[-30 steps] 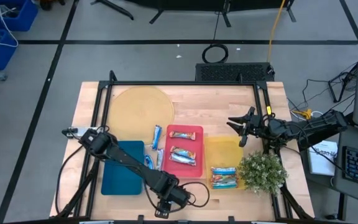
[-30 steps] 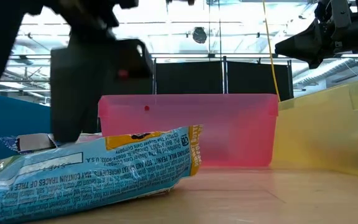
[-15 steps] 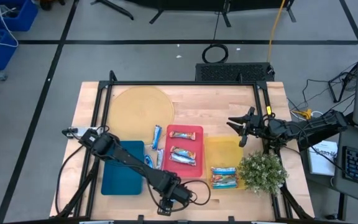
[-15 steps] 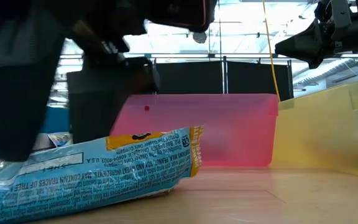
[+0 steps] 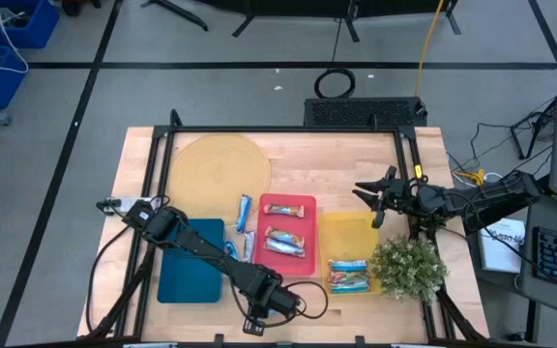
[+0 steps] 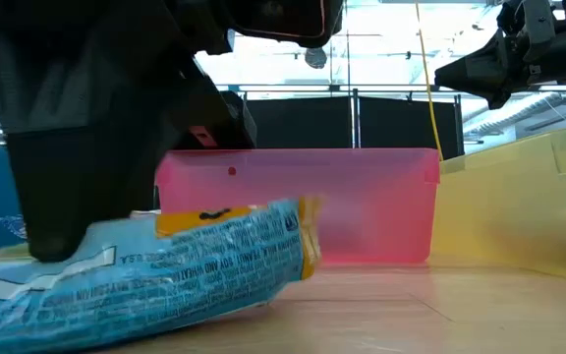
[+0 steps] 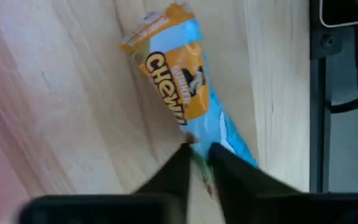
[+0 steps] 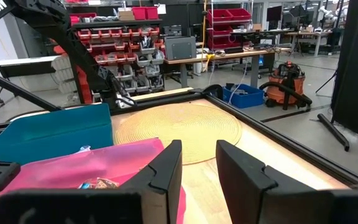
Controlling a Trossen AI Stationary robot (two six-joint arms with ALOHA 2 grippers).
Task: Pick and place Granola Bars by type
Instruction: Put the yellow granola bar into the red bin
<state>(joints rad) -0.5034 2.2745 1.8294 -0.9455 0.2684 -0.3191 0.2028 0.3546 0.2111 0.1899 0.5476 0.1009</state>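
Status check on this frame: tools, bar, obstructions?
Left tool shut on blue granola bar at near table edge. Right tool open, idle above yellow tray. Nothing in the way.

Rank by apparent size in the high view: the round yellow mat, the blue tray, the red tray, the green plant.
1. Round yellow mat, largest.
2. Blue tray, though the left arm hides part of it.
3. Red tray and green plant look about alike; I would not rank them.
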